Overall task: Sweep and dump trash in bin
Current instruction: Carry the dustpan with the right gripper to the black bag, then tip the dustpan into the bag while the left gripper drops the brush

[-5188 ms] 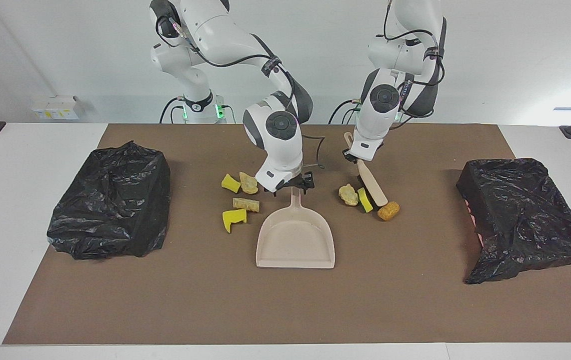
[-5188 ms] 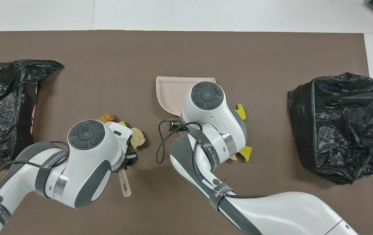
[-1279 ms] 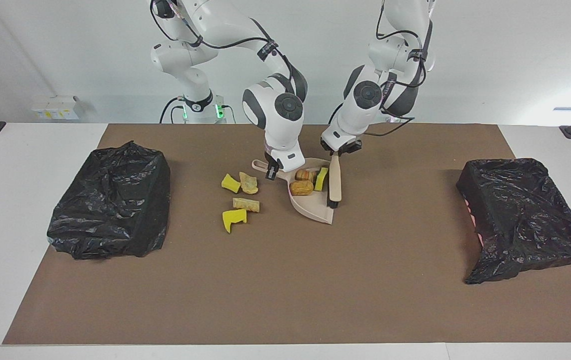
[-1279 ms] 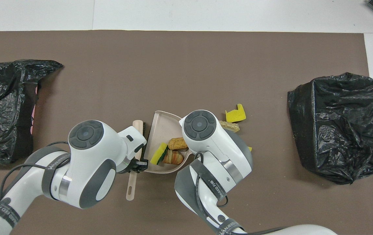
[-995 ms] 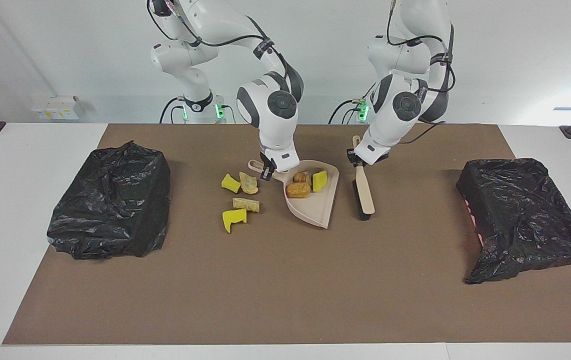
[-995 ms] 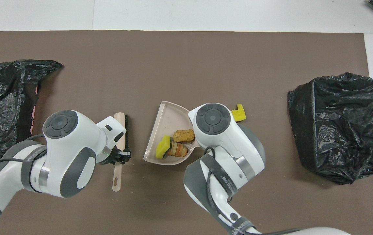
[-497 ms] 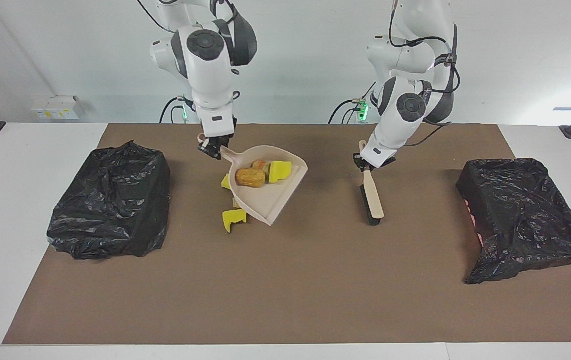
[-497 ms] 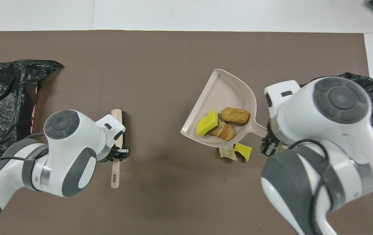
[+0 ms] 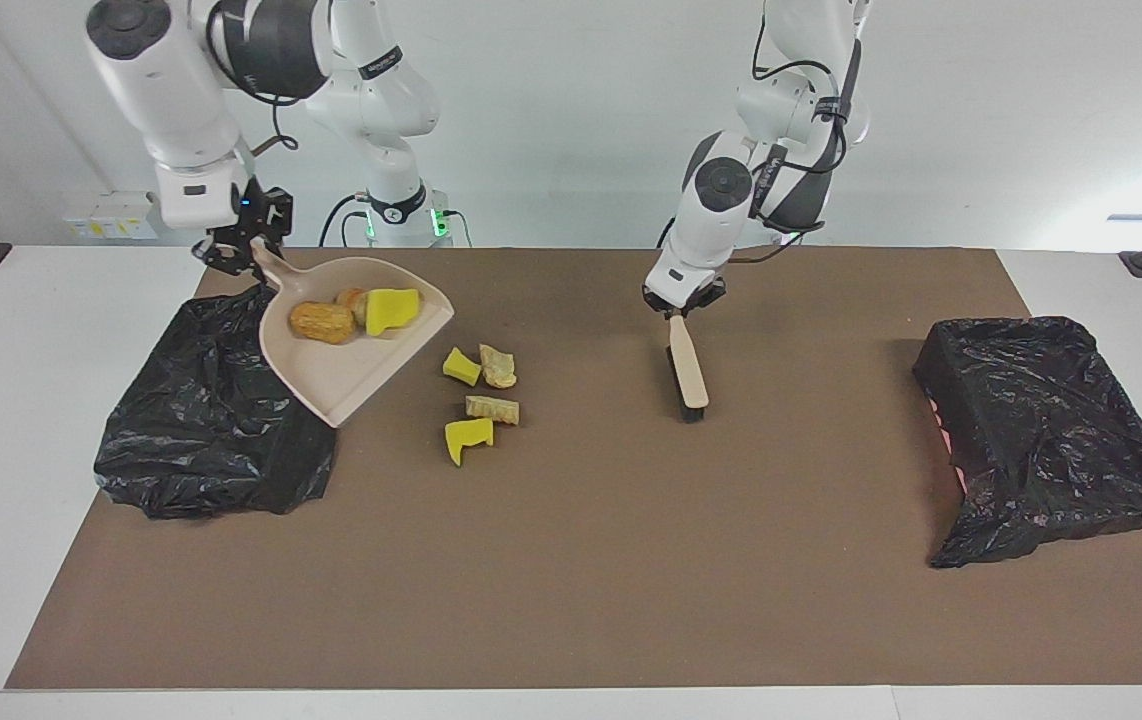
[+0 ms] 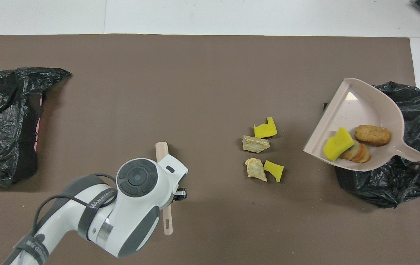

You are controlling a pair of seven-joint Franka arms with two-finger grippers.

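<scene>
Fingers clamped on the dustpan (image 9: pixel 351 335) handle, the right gripper (image 9: pixel 239 243) holds the pan raised and tilted over the bin (image 9: pixel 216 405) at the right arm's end. Three scraps ride in it: a brown lump (image 9: pixel 322 322), a striped bit (image 9: pixel 351 299), a yellow sponge chunk (image 9: pixel 391 309). Four more scraps (image 9: pixel 479 400) lie on the mat (image 9: pixel 571 560), between that bin and the brush (image 9: pixel 686 372). Left gripper (image 9: pixel 683 303) is clenched on the brush handle, bristle end down at the mat. Second bin (image 9: pixel 1041 435) sits at the left arm's end.
</scene>
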